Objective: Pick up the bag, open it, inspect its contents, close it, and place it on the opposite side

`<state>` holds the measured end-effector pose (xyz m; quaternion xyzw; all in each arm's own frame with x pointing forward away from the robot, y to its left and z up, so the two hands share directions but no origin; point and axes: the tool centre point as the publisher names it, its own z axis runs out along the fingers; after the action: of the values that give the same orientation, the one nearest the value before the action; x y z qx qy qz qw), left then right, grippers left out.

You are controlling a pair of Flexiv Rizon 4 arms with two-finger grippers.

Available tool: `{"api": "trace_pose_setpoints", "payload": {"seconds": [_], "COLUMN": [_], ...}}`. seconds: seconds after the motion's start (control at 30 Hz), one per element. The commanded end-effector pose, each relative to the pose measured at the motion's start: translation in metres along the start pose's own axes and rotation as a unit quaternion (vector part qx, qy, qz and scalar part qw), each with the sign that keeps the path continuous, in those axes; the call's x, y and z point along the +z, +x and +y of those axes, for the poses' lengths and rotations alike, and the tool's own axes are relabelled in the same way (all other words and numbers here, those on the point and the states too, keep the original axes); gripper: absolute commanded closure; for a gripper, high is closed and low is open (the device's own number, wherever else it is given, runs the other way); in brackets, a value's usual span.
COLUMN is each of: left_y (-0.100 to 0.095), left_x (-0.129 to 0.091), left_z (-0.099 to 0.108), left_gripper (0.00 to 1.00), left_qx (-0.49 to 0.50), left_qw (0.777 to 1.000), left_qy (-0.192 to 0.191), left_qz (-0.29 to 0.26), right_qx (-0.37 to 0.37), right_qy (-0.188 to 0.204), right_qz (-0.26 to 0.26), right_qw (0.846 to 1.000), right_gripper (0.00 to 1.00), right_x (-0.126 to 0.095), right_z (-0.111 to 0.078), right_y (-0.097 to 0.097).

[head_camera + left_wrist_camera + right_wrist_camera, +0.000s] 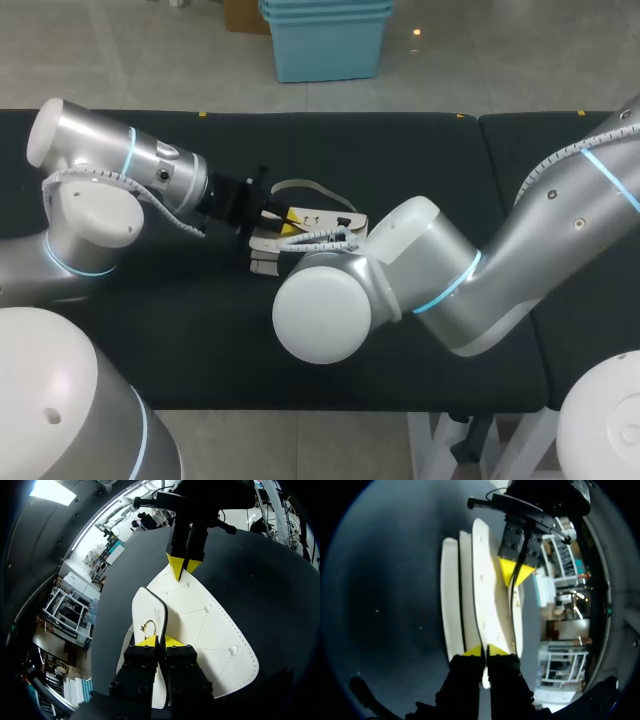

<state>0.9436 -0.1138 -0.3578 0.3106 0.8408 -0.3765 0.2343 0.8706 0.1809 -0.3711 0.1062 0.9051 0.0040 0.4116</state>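
Chiefly, the danger lies in the two arms pulling against each other. The flat white stitched bag (215, 630) lies on the black surface (280, 580), stretched between both pincers, one at each end. If they part unevenly, a thin edge may slip from its grip, or the whole bag may drag across the surface instead of opening. A pinch that has taken two layers at once would hold the mouth shut, and I cannot tell how many layers either one has. The small gold clasp (148, 626) just ahead of the left pincer could also catch.

The left pincer (159, 641) is clenched, its tips nearly together on the dark-rimmed upright flap (150, 602) that rises directly ahead of it. The right pincer (485, 651) is likewise clenched, tips almost meeting on a white edge of the bag. The bag's layers run straight out ahead of it toward the left pincer at the far end.
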Motion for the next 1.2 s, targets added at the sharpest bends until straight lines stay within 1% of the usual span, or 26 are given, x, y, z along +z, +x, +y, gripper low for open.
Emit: {"api": "trace_pose_setpoints", "payload": {"seconds": [0.03,0.1,0.23,0.5,0.87,0.97,1.2], "left_y": [-0.002,-0.004,-0.004,0.003,0.006,0.008,0.008], "left_x": [0.002,0.004,0.004,-0.001,-0.007,-0.002,0.011], "left_z": [0.001,-0.002,-0.004,0.006,0.008,0.004,-0.003], "left_gripper": [1.00,1.00,1.00,1.00,1.00,1.00,1.00], "left_qx": [0.001,0.007,0.020,0.024,0.041,0.052,0.071], "left_qw": [1.000,1.000,1.000,0.999,0.998,0.998,0.996], "left_qy": [0.005,0.012,0.012,0.011,0.019,0.019,0.001], "left_qz": [0.002,0.006,0.013,0.028,0.035,0.044,0.051], "right_qx": [0.000,0.000,0.000,0.000,0.000,0.000,0.000], "right_qy": [0.000,0.000,0.000,0.000,0.000,0.000,0.000], "right_qz": [-0.001,-0.001,-0.001,-0.001,-0.001,-0.001,-0.001], "right_qw": [1.000,1.000,1.000,1.000,1.000,1.000,1.000], "right_gripper": [1.00,1.00,1.00,1.00,1.00,1.00,1.00], "right_x": [0.001,0.001,0.001,0.001,0.001,0.001,0.001], "right_z": [0.000,0.000,0.000,0.000,0.000,0.000,0.000], "right_y": [0.001,0.001,0.001,0.001,0.001,0.001,0.001]}}
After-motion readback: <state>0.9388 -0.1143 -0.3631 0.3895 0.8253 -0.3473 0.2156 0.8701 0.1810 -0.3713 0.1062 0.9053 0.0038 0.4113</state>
